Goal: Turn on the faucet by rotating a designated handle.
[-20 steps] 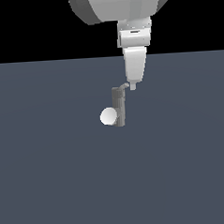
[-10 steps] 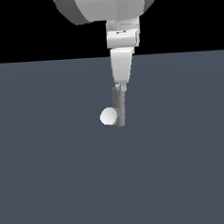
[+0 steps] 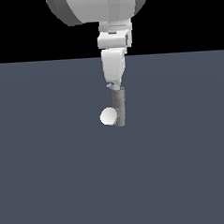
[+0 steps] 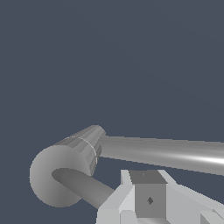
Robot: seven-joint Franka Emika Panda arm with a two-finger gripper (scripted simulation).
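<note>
My white pincer (image 3: pixel 113 85) has shifted toward the exterior view's left and now sits at the top of the small grey cylindrical faucet post (image 3: pixel 119 107), against the thin flat grey lever handle (image 4: pixel 162 152). How far my jaws stand apart I cannot tell. Judgement: the push is well under way.

Count from my end: one faucet (image 3: pixel 118 106), centre of the exterior frame, a single grey upright post. One handle (image 4: pixel 162 151) on it, the grey bar running from the post's end face down-right behind the pincer in the wrist frame. One white ball end (image 3: pixel 108 117), just left of the post in the exterior frame. One robot arm (image 3: pixel 112 43) coming down from top centre, one pincer (image 3: pixel 113 87) on it. One table (image 3: pixel 52 174) surface. I see nothing else to count.
</note>
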